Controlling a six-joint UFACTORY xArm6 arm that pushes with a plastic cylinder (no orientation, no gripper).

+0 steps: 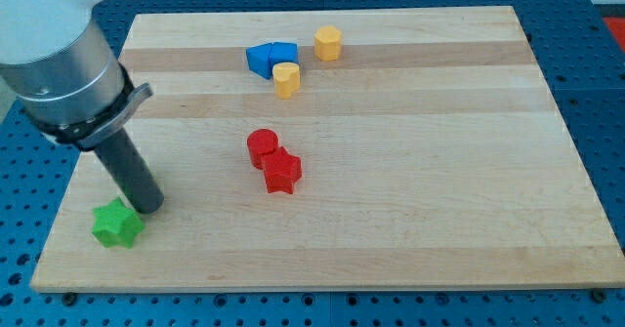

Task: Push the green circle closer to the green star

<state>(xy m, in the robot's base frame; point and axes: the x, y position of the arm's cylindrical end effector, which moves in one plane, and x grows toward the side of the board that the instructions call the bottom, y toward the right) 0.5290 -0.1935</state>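
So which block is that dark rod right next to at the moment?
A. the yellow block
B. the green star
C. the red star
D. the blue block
B: my tip sits right beside the green star, at its upper right near the board's lower-left corner, while the red star lies well off toward the middle.

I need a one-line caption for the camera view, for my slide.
My tip rests beside the green star at the wooden board's lower left; the green circle is mostly hidden behind the rod.
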